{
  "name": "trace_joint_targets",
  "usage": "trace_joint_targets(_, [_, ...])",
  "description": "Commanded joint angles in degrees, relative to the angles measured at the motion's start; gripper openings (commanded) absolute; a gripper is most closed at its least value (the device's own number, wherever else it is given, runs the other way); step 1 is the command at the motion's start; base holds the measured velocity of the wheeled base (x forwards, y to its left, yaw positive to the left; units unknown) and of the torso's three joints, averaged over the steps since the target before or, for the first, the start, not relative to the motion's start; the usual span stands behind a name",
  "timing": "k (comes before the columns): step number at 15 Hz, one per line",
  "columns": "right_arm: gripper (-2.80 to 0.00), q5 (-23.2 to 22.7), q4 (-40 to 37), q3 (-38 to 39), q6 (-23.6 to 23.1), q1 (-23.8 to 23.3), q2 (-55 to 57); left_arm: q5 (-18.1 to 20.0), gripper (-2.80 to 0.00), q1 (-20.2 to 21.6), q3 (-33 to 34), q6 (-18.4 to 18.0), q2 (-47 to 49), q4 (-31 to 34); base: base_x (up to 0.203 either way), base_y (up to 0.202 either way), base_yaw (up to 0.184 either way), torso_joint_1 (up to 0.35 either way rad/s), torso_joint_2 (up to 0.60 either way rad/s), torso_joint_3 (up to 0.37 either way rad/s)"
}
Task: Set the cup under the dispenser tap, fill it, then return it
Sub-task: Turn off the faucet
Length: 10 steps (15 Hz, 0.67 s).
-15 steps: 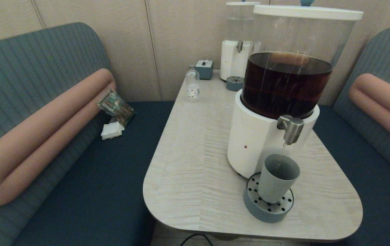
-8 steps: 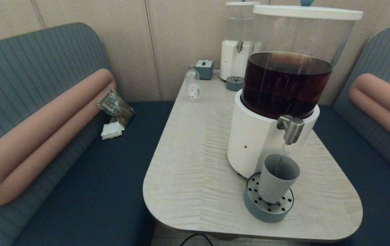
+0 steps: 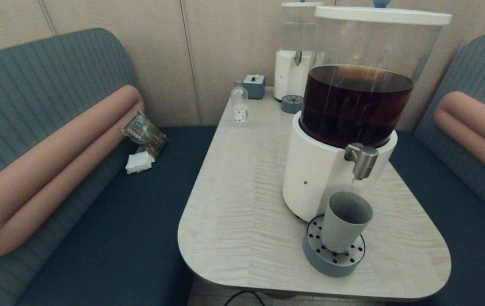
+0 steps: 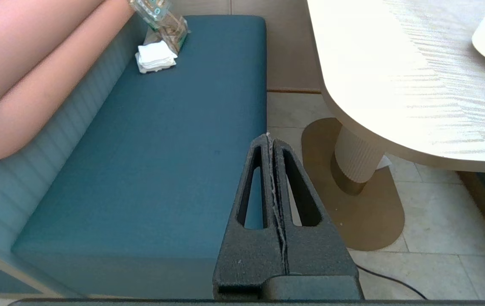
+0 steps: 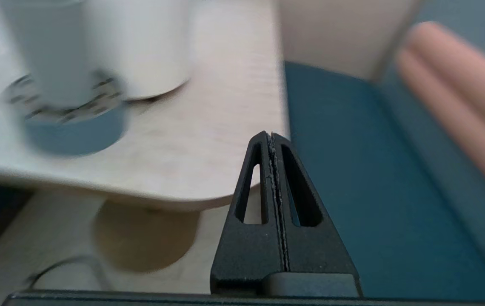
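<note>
The cup (image 3: 345, 221) stands upright on the round perforated drip tray (image 3: 332, 259) at the near right part of the desk (image 3: 242, 204), directly below the dispenser tap (image 3: 362, 161). No end effector touches it. Whether liquid is in the cup cannot be told from the head view.

The drip tray touches the foot of the white-based dispenser (image 3: 317, 170), whose clear tank holds dark brown drink. The tap projects from the upper front of the white base, nozzle pointing down, well clear of the cup rim.

The right end effector (image 5: 272, 140) hangs below desk level off the near right edge of the desk, between desk and right bench; its fingers are pressed together with nothing between them. The tray and cup appear blurred in its view.

The left end effector (image 4: 272, 142) hangs low on the left side, over the gap between the blue bench seat (image 4: 153, 161) and the desk pedestal (image 4: 355, 161); its fingers are likewise closed on nothing.

Farther back on the desk stand a small clear bottle (image 3: 239, 104), a small grey box (image 3: 254, 86) and a second dispenser (image 3: 295, 55) with its own small tray. On the left bench lie a packet (image 3: 143, 132) and a white folded item (image 3: 139, 162).
</note>
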<state>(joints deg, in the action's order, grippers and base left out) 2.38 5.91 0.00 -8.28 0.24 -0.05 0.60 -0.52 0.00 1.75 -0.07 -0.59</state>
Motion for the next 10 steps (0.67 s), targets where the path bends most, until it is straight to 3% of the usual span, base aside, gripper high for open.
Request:
trace_joint_targets(1, [-2.8, -1.14, -1.07, 0.06, 0.17, 0.02, -0.04, 0.02, -2.8, 0.0, 0.09, 0.1, -0.01, -0.03, 0.0, 0.0, 0.0, 0.0, 0.0, 0.0])
trace_joint_targets(10, [-2.8, -3.15, -1.98, 0.09, -0.21, 0.02, -0.04, 0.02, -2.8, 0.0, 0.09, 0.1, -0.01, -0.03, 0.0, 0.0, 0.0, 0.0, 0.0, 0.0])
